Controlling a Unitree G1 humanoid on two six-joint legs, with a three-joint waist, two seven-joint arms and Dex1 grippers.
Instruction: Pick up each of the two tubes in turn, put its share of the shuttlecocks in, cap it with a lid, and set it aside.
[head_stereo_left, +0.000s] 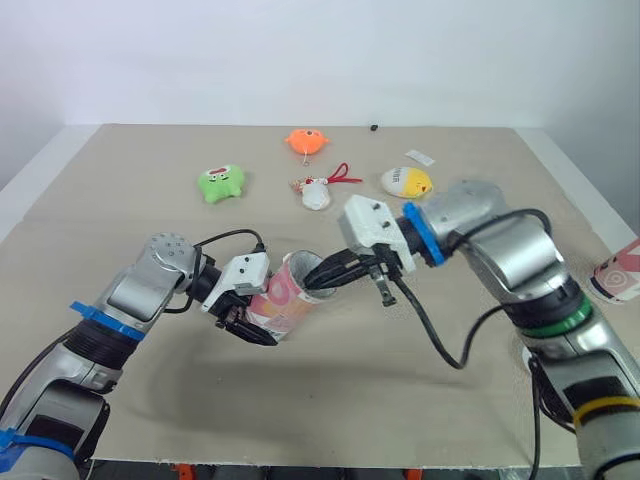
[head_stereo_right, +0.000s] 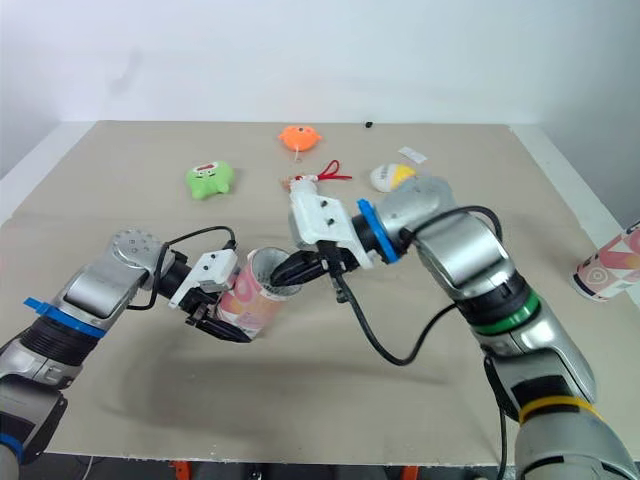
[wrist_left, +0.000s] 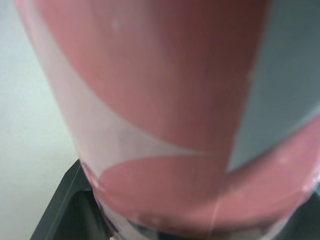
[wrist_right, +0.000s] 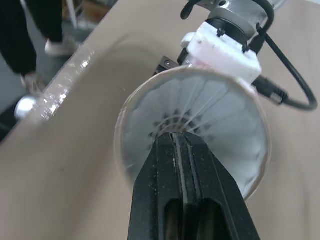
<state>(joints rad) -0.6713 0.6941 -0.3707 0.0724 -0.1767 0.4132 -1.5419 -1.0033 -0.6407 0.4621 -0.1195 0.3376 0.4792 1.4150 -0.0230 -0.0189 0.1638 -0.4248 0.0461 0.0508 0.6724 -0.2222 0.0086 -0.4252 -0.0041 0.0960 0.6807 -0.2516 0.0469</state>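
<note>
Pink tube, light and squashy so best hugged gently round its side, tilts over the table, held tight by the left gripper, while the right gripper, pinched shut, pokes the shuttlecock inside.

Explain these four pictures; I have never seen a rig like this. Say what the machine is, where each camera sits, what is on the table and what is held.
This is a humanoid robot with two arms, each ending in a two-fingered end effector. Two pictures come from cameras on its head, looking down over a table; the other two come from cameras on its wrists. The left end effector clamps a pink tube, tilted with its mouth toward the other arm. The right end effector, fingers closed, pokes into that mouth, where a white shuttlecock sits. Farther back lie a green toy, an orange toy, a white toy and a yellow toy. A second tube is at the table's right edge.
</note>
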